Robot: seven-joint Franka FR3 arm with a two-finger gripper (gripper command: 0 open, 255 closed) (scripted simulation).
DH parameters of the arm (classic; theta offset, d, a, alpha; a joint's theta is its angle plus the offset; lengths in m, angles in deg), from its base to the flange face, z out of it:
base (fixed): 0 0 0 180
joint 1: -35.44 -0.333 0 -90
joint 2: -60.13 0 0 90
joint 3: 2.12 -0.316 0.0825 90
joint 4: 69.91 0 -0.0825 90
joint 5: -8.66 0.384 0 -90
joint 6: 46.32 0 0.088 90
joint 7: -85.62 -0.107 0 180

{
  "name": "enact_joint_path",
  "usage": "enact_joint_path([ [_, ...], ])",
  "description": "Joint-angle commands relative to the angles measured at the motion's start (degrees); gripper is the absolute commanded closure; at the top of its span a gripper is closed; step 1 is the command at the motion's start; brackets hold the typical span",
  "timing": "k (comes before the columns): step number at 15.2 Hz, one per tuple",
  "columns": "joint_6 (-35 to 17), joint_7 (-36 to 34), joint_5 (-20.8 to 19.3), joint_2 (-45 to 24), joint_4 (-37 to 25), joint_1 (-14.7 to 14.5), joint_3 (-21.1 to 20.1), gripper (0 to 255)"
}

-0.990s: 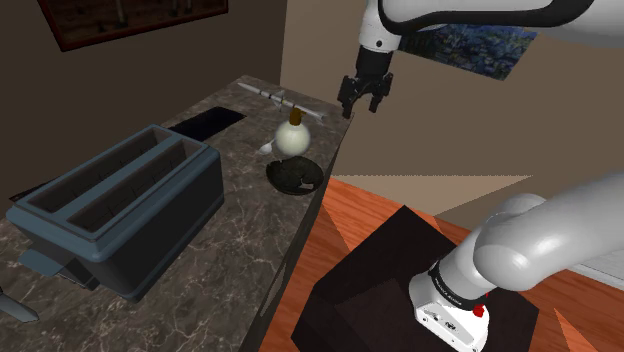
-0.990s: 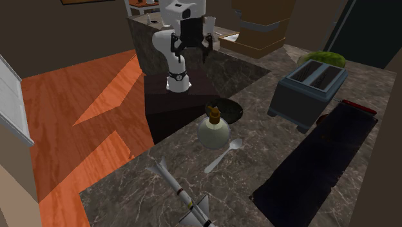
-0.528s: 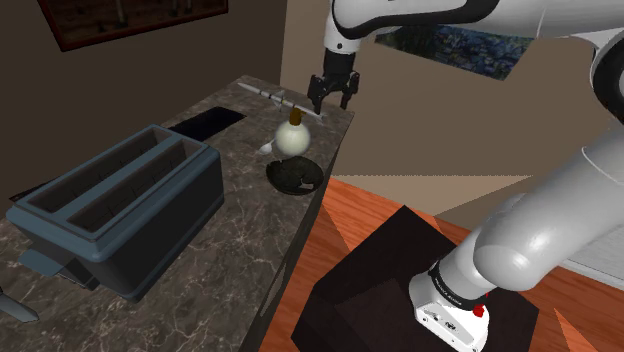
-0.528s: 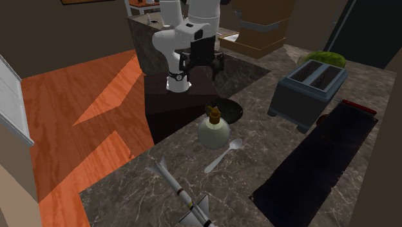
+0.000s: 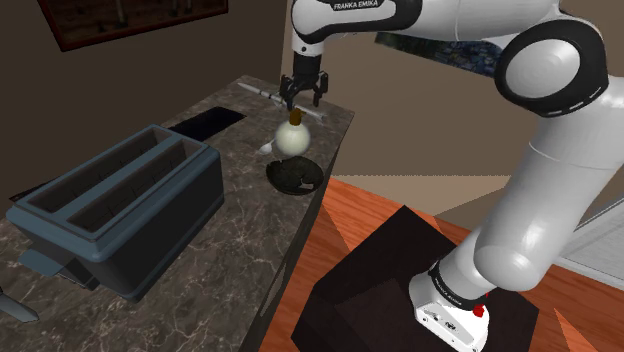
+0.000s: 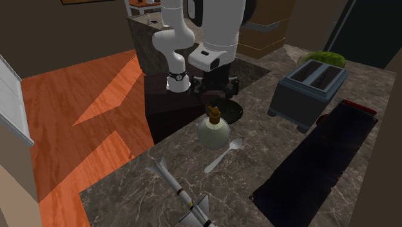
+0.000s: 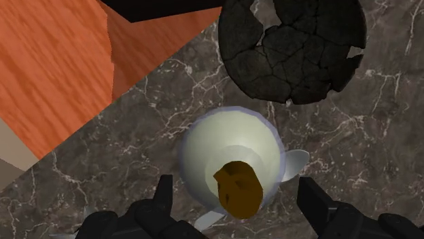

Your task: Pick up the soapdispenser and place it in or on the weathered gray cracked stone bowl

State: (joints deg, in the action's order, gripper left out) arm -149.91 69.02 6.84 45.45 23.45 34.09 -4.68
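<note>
We are seeing black fingers (image 7: 165,197) hanging spread wide above the round, glossy, pale soap dispenser (image 7: 224,146), brown-capped, standing near the veined marble counter (image 7: 380,136) edge; just beyond, the cracked dark stone bowl (image 7: 292,47) is sitting.

Lettering, one entry: "FRANKA EMIKA" in white capitals on the black panel of the arm's upper link, legible in the shoulder view; it runs lengthwise along the link, near the end that turns down toward the wrist. Secondary marks: small dark specks on the white base collar (image 5: 445,312), beside a red dot (image 5: 479,310), too small to read.
</note>
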Motion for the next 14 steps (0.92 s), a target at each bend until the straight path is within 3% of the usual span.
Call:
enact_joint_path([
  [1,1.03,-0.57,-0.27,-5.29,-6.30,-0.30,-0.03,0],
  [9,-4.57,-0.66,-0.34,-6.01,-1.43,-0.23,0.04,0],
  [14,-4.57,-0.66,-0.34,-6.01,-1.43,-0.23,0.04,0],
])
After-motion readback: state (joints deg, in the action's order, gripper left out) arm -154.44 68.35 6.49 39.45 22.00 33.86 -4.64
